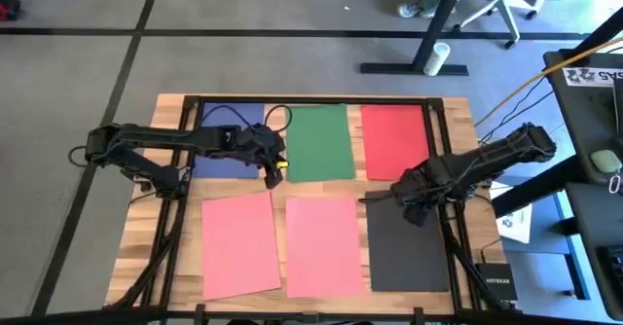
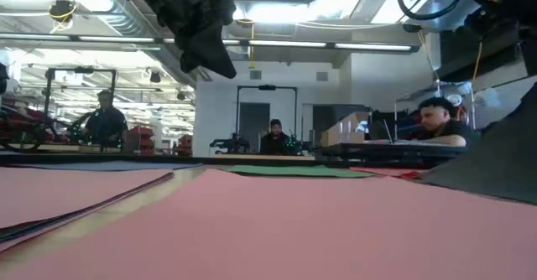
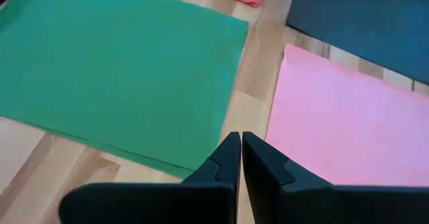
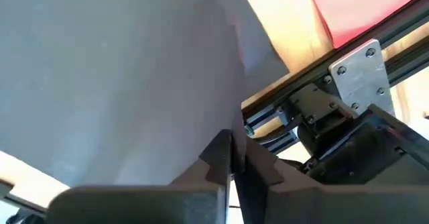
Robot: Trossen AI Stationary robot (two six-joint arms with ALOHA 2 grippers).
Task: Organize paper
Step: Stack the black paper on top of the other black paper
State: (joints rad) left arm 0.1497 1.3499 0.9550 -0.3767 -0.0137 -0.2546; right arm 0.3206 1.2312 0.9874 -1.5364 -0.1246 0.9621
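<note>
The paper lies in two rows of three on the table (image 1: 165,111): blue sheet (image 1: 229,164), green sheet (image 1: 319,142) and red sheet (image 1: 394,140) in the far row, two pink sheets (image 1: 238,242) (image 1: 326,245) and a dark sheet (image 1: 407,252) in the near row; none overlap, so the sorting looks nearly done, with only the dark sheet in hand. The right gripper (image 4: 231,158) has its fingers pressed together on the dark sheet's far edge, which lifts toward the camera in the right wrist view; the red sheet lies just beyond those fingers. The left gripper (image 3: 240,147) is closed and empty, its tips over bare wood between the green sheet and a pink one. Writing at the table's right edge is too small to read.
</note>
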